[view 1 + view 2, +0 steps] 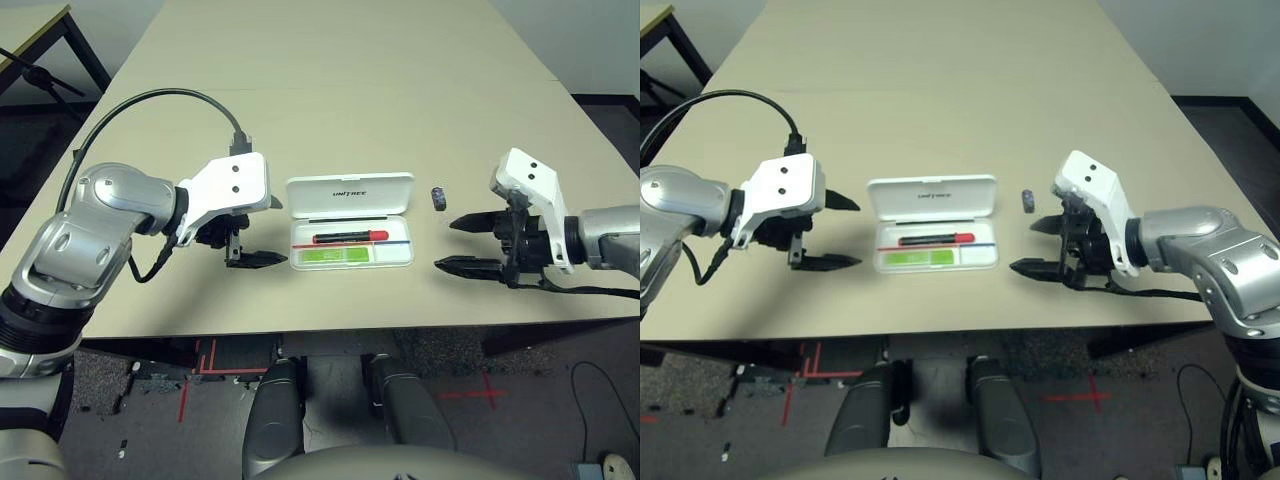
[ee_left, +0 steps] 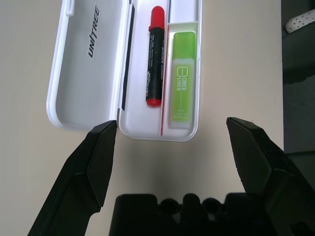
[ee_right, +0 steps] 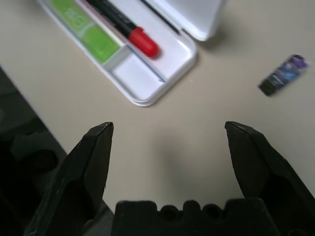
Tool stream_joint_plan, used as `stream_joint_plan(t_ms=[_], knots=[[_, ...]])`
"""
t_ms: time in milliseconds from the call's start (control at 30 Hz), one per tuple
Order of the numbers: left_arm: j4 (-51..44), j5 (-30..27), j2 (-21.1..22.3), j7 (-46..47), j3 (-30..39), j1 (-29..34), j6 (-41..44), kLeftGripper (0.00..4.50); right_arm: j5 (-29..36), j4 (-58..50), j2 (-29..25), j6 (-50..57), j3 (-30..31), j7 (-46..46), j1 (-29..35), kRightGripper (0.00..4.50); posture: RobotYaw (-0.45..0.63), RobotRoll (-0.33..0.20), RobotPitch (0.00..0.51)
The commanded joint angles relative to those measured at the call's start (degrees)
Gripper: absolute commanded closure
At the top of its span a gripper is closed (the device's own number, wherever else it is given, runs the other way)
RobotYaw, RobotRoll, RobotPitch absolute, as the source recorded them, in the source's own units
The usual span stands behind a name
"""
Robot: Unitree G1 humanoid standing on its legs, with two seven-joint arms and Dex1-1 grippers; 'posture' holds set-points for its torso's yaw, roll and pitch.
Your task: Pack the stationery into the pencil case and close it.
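The packing step is partly complete: 3 of the 4 items already lie inside the open pencil case [image 1: 350,220], and 1 item is left on the bench [image 1: 300,90]. Your left hand [image 1: 240,245] has its fingers spread wide and holds nothing; the case sits just beyond its fingertips, toward your right hand. Your right hand [image 1: 470,245] is also spread wide and empty, with the case off its fingertips on the inner side and the purplish-grey block [image 1: 438,198] just ahead of its far finger, apart from it and from the case. The judged next move is to bring the right hand over the block, close on its narrow sides, and carry it to the free compartment at the case end nearest that hand; closing the lid follows. The case's long axis runs across the bench from one hand to the other, with the lid folded back on the far side. The red marker [image 1: 350,237] lies along that axis, its red end toward the right hand. The green stick [image 2: 182,78] lies parallel beside it, on the side nearer you. The block's long axis runs roughly away from you.
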Motion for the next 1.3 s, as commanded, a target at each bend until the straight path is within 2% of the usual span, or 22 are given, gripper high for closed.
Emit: stream_joint_plan(t_ms=[33,200,267,533,833,1300], knots=[[-0.4,-0.77,-0.26,0.17,-0.93,-0.12,-0.63,0.02,-1.21,1.65,1.72,6.94,-1.77,-6.45,-3.21,0.0,-0.05,0.0,0.163],[-0.32,-0.84,-0.55,0.33,-1.56,-0.17,-0.63,0.02,-4.01,6.29,6.68,10.46,-0.79,-14.13,-7.02,0.0,-0.05,0.0,0.163],[-0.5,-0.95,-0.5,0.47,-1.61,-0.01,-0.55,0.02,-5.67,8.74,10.57,10.92,-1.59,-17.91,-8.7,0.0,-0.04,0.0,0.162],[-2.06,-1.24,0.02,1.41,-1.52,1.15,0.39,0.02,-10.16,16.21,20.56,10.74,-4.24,-27.49,-14.26,0.0,-0.01,0.0,0.157],[-3.23,-1.4,0.17,2.74,-1.75,1.68,1.07,0.02,-12.6,20.2,25.81,10.5,-4.22,-32.33,-14.84,0.0,0.01,0.0,0.157],[-2.4,-1.16,-0.97,3.31,-3.27,0.48,0.19,0.02,-16.89,30.15,30.44,5.01,-4.04,-36.8,-15.36,0.0,0.01,0.0,0.148]])
